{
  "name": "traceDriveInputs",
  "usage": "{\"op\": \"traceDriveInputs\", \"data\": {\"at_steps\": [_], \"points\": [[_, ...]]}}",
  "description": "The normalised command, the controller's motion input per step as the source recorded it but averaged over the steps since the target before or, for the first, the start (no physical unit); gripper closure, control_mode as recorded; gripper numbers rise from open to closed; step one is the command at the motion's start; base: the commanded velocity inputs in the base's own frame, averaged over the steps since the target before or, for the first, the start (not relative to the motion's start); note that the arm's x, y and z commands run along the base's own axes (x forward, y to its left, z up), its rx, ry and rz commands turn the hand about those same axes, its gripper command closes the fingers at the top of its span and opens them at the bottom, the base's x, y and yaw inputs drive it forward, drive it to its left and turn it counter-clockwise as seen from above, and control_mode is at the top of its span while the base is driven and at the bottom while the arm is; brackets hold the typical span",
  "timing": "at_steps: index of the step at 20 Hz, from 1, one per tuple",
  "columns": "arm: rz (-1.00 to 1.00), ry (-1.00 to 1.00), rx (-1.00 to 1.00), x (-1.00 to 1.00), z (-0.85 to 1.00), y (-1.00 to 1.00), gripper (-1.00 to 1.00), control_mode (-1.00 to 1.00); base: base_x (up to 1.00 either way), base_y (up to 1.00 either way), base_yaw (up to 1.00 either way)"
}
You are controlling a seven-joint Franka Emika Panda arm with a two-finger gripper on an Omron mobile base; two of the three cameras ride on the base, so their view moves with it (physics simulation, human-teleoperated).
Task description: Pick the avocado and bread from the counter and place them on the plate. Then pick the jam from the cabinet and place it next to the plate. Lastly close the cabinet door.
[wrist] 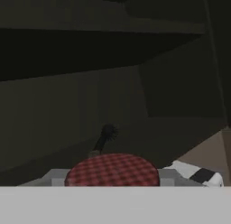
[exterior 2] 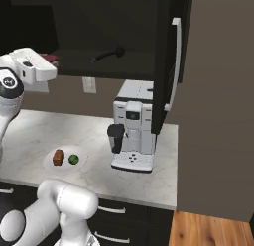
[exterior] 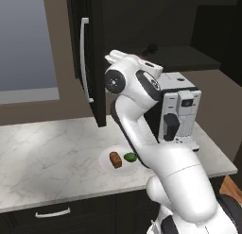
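Note:
The jam, a red jar with a checked lid, is held in front of the cabinet. My gripper is shut on it, with a grey finger against each side of the lid. From the right base view the hand is in front of the cabinet and the jam shows red at its tip. The bread and the avocado lie side by side on the plate on the counter. The cabinet door stands open, left of the arm.
A dark long-handled tool lies on the shelf behind the jar. A coffee machine stands on the counter right of the plate, under the cabinet. A second open door juts out at the machine's right side.

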Motion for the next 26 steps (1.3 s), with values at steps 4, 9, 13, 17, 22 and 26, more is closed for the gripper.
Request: {"op": "traceDriveInputs", "data": {"at_steps": [4, 9, 13, 17, 22, 26], "points": [[-0.26, 0.00, 0.10, -1.00, 0.00, 0.00, 1.00, -1.00, 0.00, 0.00, 0.00], [-0.22, 0.00, 0.07, -0.99, 0.00, 0.00, 1.00, -1.00, 0.00, 0.00, 0.00], [-0.04, -0.01, 0.09, -1.00, 0.00, -0.28, 1.00, -1.00, 0.00, 0.00, 0.00], [0.08, -0.02, 0.18, -1.00, 0.00, -0.69, 1.00, -1.00, 0.00, 0.00, 0.00], [0.07, -0.07, 0.12, -1.00, -0.11, -0.36, 1.00, -1.00, 0.00, 0.00, 0.00], [0.00, -0.03, 0.00, -1.00, -0.41, 0.07, 1.00, -1.00, 0.00, 0.00, 0.00]]}}
